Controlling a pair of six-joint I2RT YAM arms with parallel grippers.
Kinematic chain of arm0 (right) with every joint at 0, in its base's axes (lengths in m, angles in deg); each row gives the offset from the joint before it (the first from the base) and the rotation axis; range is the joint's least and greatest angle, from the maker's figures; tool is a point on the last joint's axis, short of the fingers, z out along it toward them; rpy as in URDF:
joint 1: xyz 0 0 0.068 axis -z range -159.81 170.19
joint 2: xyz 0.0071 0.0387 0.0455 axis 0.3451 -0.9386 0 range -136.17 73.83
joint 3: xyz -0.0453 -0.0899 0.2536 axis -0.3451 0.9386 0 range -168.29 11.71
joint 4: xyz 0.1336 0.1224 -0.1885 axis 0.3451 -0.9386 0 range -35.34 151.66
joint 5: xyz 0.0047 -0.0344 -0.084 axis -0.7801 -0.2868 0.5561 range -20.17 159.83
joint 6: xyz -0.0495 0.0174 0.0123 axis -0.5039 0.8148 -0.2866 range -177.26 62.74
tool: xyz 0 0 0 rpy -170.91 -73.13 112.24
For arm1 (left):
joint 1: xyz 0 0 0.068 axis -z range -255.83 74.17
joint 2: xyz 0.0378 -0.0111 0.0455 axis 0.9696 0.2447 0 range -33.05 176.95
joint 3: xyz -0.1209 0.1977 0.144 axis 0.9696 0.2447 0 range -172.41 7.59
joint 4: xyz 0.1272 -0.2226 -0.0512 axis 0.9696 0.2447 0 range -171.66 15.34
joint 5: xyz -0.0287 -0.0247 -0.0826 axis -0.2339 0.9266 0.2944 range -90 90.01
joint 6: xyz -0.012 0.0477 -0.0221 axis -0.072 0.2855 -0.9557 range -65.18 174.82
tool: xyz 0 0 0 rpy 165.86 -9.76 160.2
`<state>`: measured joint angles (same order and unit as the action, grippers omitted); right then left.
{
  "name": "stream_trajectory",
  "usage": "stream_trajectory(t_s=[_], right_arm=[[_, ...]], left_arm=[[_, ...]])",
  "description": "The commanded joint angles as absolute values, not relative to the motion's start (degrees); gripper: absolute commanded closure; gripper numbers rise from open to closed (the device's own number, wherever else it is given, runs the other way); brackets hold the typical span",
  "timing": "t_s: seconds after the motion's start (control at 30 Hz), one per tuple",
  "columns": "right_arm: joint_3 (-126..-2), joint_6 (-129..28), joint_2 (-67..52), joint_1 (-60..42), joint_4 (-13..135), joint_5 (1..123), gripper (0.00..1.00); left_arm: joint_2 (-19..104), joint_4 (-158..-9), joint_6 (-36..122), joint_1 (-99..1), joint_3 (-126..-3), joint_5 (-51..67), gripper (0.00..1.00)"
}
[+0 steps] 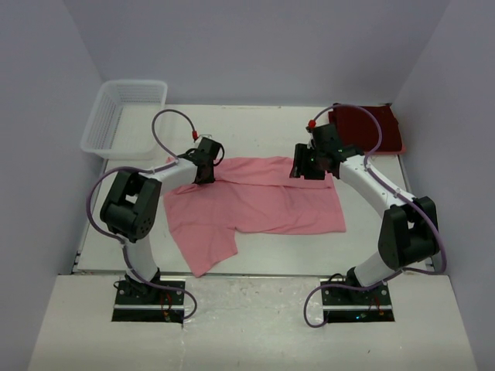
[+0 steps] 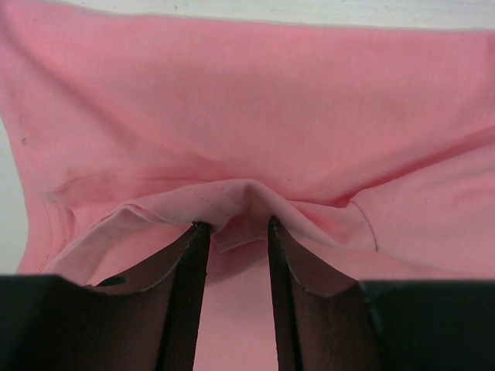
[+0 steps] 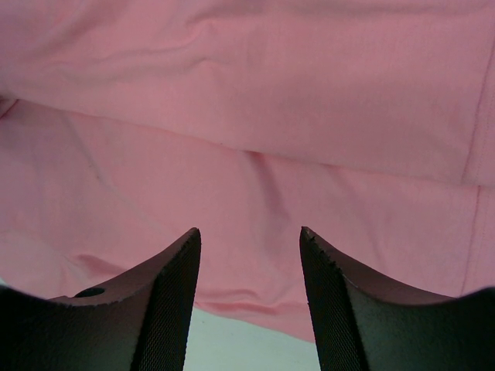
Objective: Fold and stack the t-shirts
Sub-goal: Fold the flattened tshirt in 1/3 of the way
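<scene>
Top external view puts the pink t-shirt spread out, rumpled and only partly folded, in the middle of the surface. The maroon t-shirt lies as a flat squared packet at 2 o'clock, apparently already folded, and a white basket sits at 10 o'clock. I judge the task about half done: the pink shirt has yet to be fully folded and stacked with the maroon. Left wrist view adds what the overhead cannot, the left jaws closing on a raised fold of pink cloth near its 11 o'clock edge. Right wrist view shows the right jaws apart above the cloth, holding nothing.
</scene>
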<state>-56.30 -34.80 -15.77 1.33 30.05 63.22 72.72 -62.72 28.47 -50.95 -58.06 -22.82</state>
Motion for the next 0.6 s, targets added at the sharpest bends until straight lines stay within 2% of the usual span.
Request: stream_trajectory(t_s=[0.0,0.17,0.47,0.57], right_arm=[[-56.1,-35.5,-13.0,1.0,31.8,63.8,0.44],[-56.0,-35.5,-13.2,1.0,31.8,63.8,0.45],[-56.1,-35.5,-13.6,1.0,32.0,63.6,0.45],[-56.1,-35.4,-13.9,1.0,31.9,63.5,0.44]], left_arm=[[73.6,-63.9,28.7,-51.8,-57.5,-21.8,0.63],[74.2,-64.2,28.7,-52.2,-57.5,-21.6,0.67],[73.9,-64.7,28.5,-52.5,-57.2,-20.9,0.87],[72.8,-64.7,28.6,-52.4,-56.9,-20.9,0.90]])
